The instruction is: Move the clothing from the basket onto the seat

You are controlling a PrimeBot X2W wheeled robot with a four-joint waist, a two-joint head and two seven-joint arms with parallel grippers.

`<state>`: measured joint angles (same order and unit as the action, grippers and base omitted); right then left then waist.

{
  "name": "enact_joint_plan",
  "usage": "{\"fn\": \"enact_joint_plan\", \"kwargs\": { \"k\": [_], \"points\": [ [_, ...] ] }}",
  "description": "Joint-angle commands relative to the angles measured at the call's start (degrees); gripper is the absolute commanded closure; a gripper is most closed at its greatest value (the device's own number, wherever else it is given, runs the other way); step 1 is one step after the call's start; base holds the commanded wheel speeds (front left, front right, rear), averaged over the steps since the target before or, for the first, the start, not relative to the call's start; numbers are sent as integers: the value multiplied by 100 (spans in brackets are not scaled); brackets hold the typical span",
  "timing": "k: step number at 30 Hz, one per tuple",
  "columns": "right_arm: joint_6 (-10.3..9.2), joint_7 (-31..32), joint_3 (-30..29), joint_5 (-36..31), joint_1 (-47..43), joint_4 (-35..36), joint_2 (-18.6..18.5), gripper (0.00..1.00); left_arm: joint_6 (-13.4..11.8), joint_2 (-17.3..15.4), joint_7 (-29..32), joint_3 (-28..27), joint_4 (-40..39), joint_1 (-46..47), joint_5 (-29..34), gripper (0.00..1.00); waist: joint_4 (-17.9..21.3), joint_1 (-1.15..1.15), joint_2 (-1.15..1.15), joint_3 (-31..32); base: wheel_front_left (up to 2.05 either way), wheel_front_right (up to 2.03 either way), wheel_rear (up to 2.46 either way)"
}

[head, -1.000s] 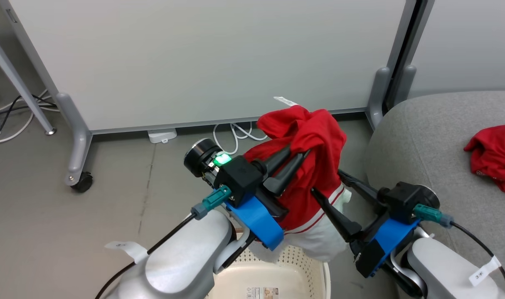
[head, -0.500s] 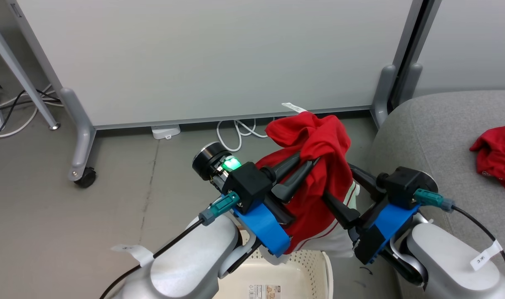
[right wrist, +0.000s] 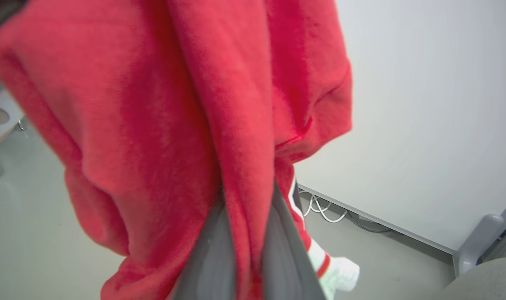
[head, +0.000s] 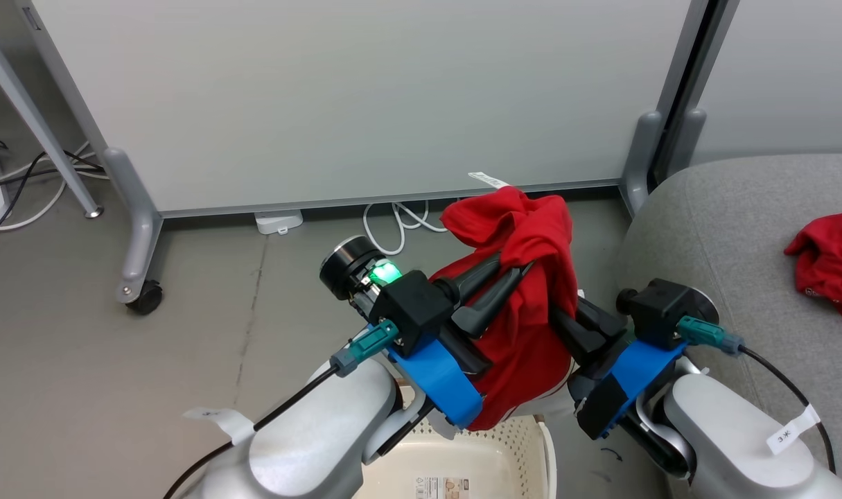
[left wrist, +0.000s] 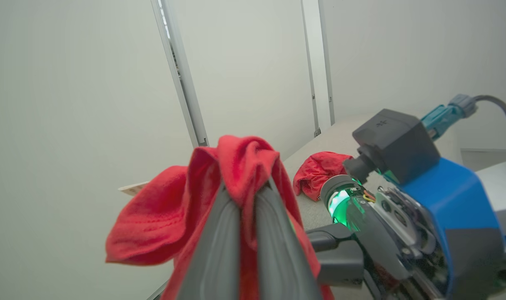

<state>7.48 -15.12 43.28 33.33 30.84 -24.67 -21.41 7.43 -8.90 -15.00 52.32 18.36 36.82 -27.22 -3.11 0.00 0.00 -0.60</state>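
Left pincer [head: 507,267] and right pincer [head: 556,313] both pinching red garment [head: 531,232], holding it aloft above basket [head: 514,443], beside grey seat [head: 725,229]. Transfer step underway; next move likely calling for rightward swing over seat, then release near second red garment [head: 826,263] lying there.

We see the grey floor [head: 185,333] bearing white cables [head: 393,222] and, apparently, the basket [head: 507,435]; on the seat [head: 725,229] beside it lies one crumpled red garment [head: 826,263].
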Motion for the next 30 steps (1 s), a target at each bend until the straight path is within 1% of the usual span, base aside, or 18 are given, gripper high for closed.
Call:
{"fn": "enact_joint_plan", "kwargs": {
  "k": [1,12,13,14,18,23,30],
  "points": [
    [3,-4,-40,-41,-97,-13,25,100,4,-23,-27,-18,15,20,-17,100,4,0,0,4,0,0,0],
    [3,-5,-340,-98,-217,5,116,100,4,-35,-27,12,73,-2,53,100,20,0,0,-52,0,0,0],
    [3,-5,-383,-96,-231,11,127,100,-28,-23,-27,-41,61,-1,73,100,19,0,0,-64,0,0,0],
    [3,-4,-433,-93,-244,14,143,100,-50,-15,-27,-70,51,0,94,0,19,0,0,-75,0,0,0],
    [3,-5,-694,-118,-322,-9,218,100,-41,-5,-22,-64,121,-22,176,0,30,0,0,-119,0,0,0],
    [3,-5,-1309,-281,-488,-36,387,100,-31,2,-22,-26,168,-67,217,0,67,0,0,-222,0,0,0],
    [3,-5,-1968,-527,-748,99,581,100,-37,-94,-22,6,167,-172,276,0,288,0,0,-424,0,0,0]
  ]
}}
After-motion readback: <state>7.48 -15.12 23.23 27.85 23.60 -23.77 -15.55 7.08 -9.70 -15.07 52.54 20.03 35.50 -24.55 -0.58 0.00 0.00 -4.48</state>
